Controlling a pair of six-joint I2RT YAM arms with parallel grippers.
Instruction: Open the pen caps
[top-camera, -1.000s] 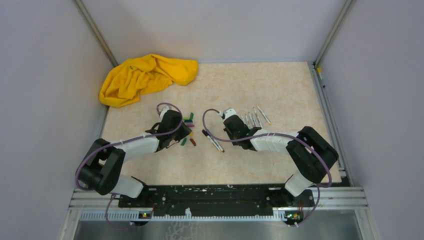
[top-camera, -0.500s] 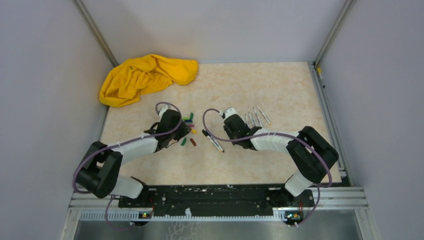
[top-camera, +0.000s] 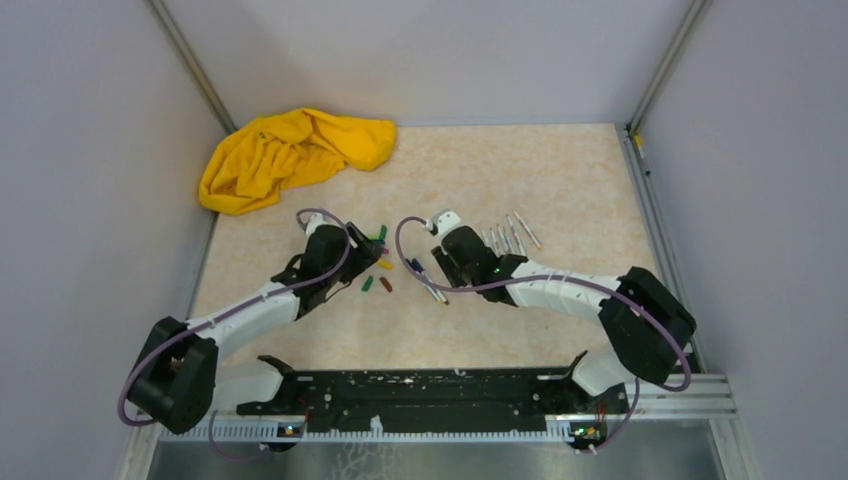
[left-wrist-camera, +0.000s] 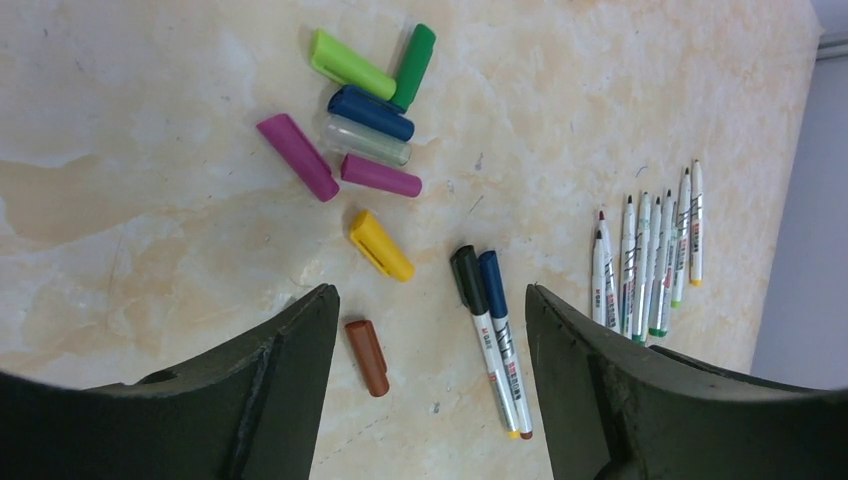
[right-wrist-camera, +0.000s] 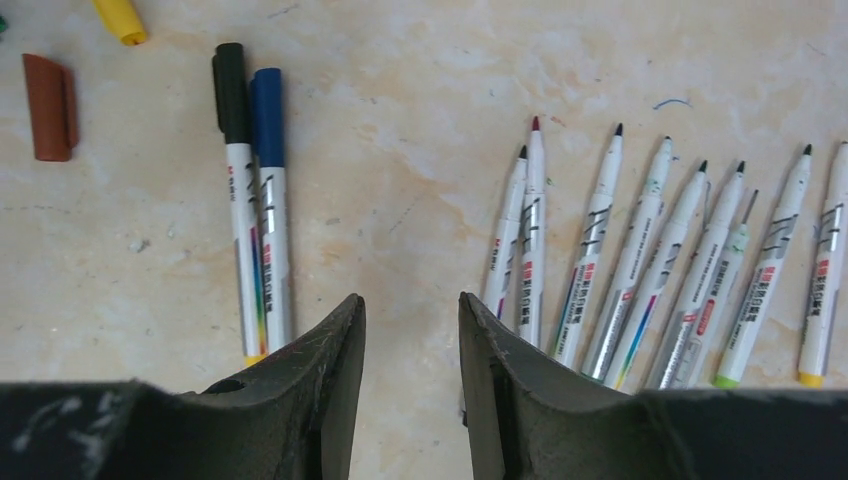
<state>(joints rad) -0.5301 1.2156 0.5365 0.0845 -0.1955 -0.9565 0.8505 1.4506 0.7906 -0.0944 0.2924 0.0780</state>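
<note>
Short loose plastic pen caps (left-wrist-camera: 367, 140) are found on the beige marbled table (top-camera: 560, 170), a little left of its centre. At the far side of this group a light green cap (left-wrist-camera: 350, 65) and a dark green cap (left-wrist-camera: 414, 65) are touching a dark blue cap (left-wrist-camera: 370, 112), and a pale translucent cap (left-wrist-camera: 367, 140) lies against the blue one. Two magenta caps (left-wrist-camera: 297, 156) are placed just beside them. A yellow cap (left-wrist-camera: 380, 245) lies apart on the near side, and a brown cap (left-wrist-camera: 367, 343) lies nearer again. In the top view one more green cap (top-camera: 367, 283) is seen just left of the brown one.

Just right of the brown cap, two thin white-barrelled capped pens (left-wrist-camera: 498, 350) lie side by side and touching. Their caps are at the far end, black on the left and blue on the right. Further right a row of thin white uncapped pens (right-wrist-camera: 650, 270) is laid out close together, with the tips pointing far.

The left gripper (left-wrist-camera: 430, 320) is held above the near side of the caps. Its fingers (left-wrist-camera: 290, 360) are spread wide and nothing is grasped.

The right gripper (right-wrist-camera: 410, 320) is held over bare table between the capped pair and the row. Its fingers (right-wrist-camera: 330, 360) are released with a narrow gap and nothing is held.

A crumpled yellow cloth (top-camera: 290, 155) lies in the far left corner.
</note>
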